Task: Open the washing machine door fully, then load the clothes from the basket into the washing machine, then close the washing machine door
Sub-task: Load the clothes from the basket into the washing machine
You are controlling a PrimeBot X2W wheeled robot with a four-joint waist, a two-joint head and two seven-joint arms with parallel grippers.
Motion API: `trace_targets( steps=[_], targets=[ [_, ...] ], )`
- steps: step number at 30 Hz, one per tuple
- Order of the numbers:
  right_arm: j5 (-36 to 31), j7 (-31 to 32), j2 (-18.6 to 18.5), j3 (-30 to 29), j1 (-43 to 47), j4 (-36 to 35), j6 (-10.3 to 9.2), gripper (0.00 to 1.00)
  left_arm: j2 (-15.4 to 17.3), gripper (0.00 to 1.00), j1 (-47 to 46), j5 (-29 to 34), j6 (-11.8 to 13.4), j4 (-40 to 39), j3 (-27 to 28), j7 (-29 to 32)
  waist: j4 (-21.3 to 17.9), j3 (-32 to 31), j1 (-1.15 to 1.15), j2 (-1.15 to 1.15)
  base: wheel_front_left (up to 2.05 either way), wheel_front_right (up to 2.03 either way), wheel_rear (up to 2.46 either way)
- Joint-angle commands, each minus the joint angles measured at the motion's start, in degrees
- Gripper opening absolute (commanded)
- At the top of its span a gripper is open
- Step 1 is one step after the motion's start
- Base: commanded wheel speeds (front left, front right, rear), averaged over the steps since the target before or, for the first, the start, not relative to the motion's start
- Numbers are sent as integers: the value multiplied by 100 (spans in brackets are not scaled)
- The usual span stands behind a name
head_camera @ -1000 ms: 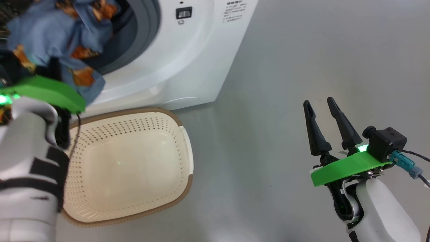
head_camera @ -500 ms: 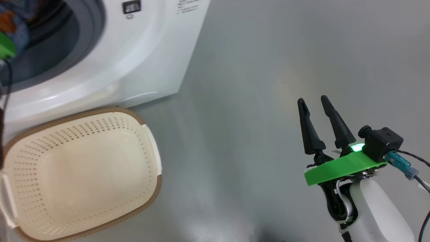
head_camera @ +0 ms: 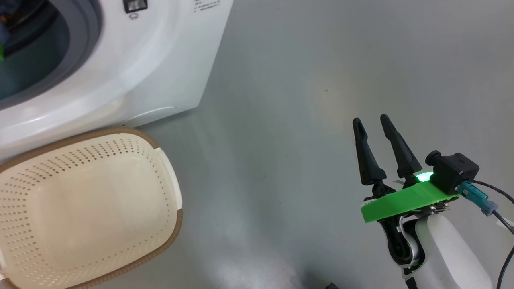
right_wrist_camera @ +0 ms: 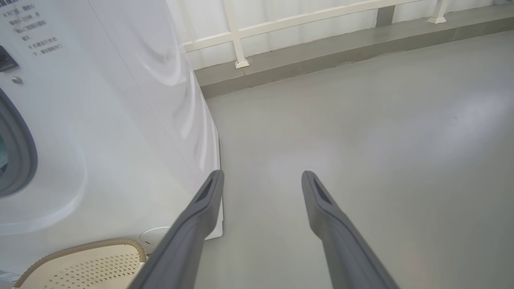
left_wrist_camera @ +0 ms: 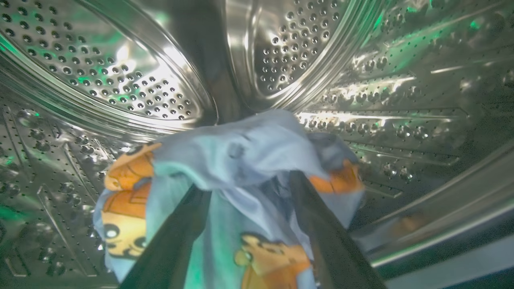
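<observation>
Your left gripper (left_wrist_camera: 249,186) sits inside the washing machine (head_camera: 160,60), its 2 fingers spread wide in the steel drum (left_wrist_camera: 120,80), with the blue clothes (left_wrist_camera: 241,148) draped over their tips rather than pinched. Your right gripper (head_camera: 370,120) hangs wide open above the grey floor (head_camera: 301,100), holding nothing. The basket (head_camera: 132,160) stands on the floor just in front of the machine.

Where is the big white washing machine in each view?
Head view: the big white front-loading washing machine takes the upper left corner.
Left wrist view: from inside, its perforated steel drum around the light blue clothes.
Right wrist view: its white body along the left side.
Shared landmark, head and right wrist: the brown-rimmed cream-white basket at its foot.
</observation>
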Motion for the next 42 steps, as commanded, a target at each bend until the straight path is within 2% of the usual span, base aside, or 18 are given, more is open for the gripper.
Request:
trace_targets(
  steps=[1, 6, 13, 18, 26, 33, 42],
  targets=[
    [30, -46, -40, 87, 159, -95, 42, 100, 217, 100, -113, 25, 12, -74, 24, 136, 52, -60, 0, 0, 0, 0, 0],
    [34, -46, -69, 91, 136, -41, 42, 100, -14, 100, 47, -250, -89, -18, 175, 335, 206, -188, 0, 0, 0, 0, 0],
    [15, -46, -244, 86, 129, 22, 42, 100, -371, 100, 522, -485, -196, -91, 309, -553, 519, -471, 0, 0, 0, 0, 0],
    [22, -46, -363, 19, 96, 25, 42, 100, -530, 100, 813, -578, -314, -253, 368, -736, 713, -612, 0, 0, 0, 0, 0],
    [47, -46, -509, -10, 113, 93, 42, 100, -669, 100, 1745, -593, -411, -1277, 614, -773, 1029, -1048, 0, 0, 0, 0, 0],
    [86, -46, -676, -183, 261, 175, 42, 100, -944, 100, 2930, -409, -423, -2216, 920, -774, 1253, -1616, 0, 0, 0, 0, 0],
    [84, -46, -825, -277, 464, 225, 42, 100, -1078, 100, 4483, -121, -669, -3126, 1362, -775, 1435, -2253, 0, 0, 0, 0, 0]
  ],
)
